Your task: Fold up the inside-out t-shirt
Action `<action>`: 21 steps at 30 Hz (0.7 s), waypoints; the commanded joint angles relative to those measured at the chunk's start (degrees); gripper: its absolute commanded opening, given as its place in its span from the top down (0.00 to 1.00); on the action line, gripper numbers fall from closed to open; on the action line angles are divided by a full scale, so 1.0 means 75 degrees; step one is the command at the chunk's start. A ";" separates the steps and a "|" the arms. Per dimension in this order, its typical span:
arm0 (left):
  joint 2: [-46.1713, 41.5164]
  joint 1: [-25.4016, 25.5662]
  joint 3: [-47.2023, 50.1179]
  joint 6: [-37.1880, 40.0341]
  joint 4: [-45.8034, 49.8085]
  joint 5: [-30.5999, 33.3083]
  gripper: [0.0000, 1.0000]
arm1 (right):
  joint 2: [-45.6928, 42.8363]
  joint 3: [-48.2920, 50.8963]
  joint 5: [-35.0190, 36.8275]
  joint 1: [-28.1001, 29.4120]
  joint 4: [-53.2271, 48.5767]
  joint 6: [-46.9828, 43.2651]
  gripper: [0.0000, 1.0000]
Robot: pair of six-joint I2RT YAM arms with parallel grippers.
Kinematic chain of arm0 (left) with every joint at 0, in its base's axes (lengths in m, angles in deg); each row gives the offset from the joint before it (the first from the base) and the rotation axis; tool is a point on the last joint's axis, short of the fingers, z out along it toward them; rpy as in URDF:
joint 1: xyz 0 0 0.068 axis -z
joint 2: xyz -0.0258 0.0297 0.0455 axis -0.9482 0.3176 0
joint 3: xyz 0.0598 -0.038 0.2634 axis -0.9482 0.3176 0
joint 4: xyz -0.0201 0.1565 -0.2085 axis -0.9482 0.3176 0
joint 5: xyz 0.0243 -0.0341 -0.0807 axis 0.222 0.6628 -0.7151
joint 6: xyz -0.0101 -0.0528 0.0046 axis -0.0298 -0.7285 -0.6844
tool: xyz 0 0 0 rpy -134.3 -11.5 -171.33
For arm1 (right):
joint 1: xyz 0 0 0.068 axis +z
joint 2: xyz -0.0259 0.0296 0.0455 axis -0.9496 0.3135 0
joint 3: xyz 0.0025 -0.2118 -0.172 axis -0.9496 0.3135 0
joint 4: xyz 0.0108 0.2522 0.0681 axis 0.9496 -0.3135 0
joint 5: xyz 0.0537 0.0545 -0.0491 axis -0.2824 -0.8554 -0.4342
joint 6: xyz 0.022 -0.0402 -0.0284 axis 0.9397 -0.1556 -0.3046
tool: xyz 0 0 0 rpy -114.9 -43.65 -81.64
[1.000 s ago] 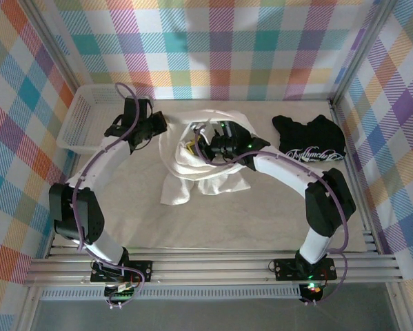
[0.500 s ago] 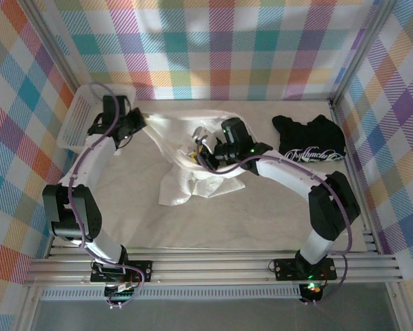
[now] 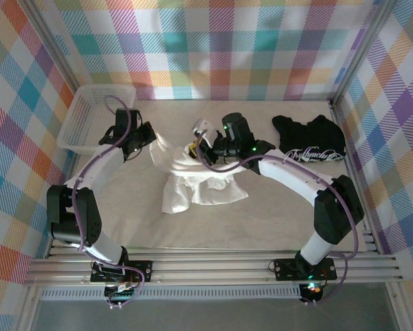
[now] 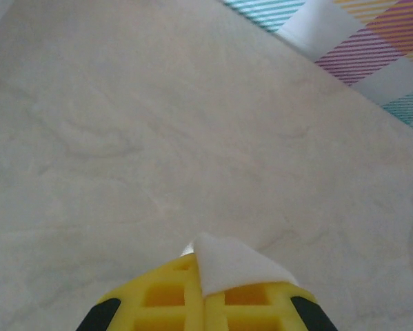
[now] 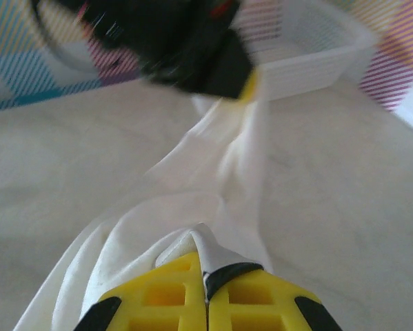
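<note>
Looking down from above, the shirt [image 3: 205, 186] lies bunched mid-table [image 3: 261, 227]. One part is held up and stretched between the left gripper [image 3: 149, 140] and the right gripper [image 3: 194, 143], and the rest sits in a crumpled heap toward the near edge. A black shirt [image 3: 309, 141] lies well apart at far right, and a basket [image 3: 82, 124] stands at far left.

At the left wrist, the yellow jaws are clenched on a small white corner of the shirt [image 4: 230, 265], with bare table beneath.

At the right wrist, the jaws are pinched tight on a fold of the shirt [image 5: 192, 214]. From there it runs as a twisted band up to what seems to be the left gripper [image 5: 227, 72], which is blurred.

The cloth looks light, thin and limp, so it will likely sag and twist wherever it is unsupported. Hems, shoulder seams or sleeve edges seem the surest holds, taken wide apart to spread it flat.
</note>
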State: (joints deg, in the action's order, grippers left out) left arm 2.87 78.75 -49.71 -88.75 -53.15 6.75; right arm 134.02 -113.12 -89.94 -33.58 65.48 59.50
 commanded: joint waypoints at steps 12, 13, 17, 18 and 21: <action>-0.0008 -0.0101 0.1648 -0.0479 -0.0906 0.0809 1.00 | -0.1112 -0.0248 -0.1788 -0.1419 0.3552 0.3115 1.00; 0.0040 -0.0091 0.1729 -0.0480 -0.1001 0.0685 1.00 | -0.1077 -0.0175 -0.1813 -0.1419 0.3433 0.3005 1.00; -0.0252 -0.0049 0.2289 -0.0591 -0.1594 0.0171 0.92 | -0.0972 0.0229 -0.1773 -0.1419 0.3095 0.2555 1.00; -0.0352 -0.0041 0.2402 -0.0628 -0.1701 0.0047 0.83 | -0.0933 0.0279 -0.1759 -0.1422 0.3004 0.2480 1.00; -0.0948 0.0120 0.2680 -0.0797 -0.1860 -0.0222 0.49 | -0.0786 0.0340 -0.1775 -0.1419 0.2721 0.2256 1.00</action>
State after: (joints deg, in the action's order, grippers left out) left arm 0.70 78.81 -31.02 -93.12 -63.41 7.58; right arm 127.20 -111.24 -101.83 -44.07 85.70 78.69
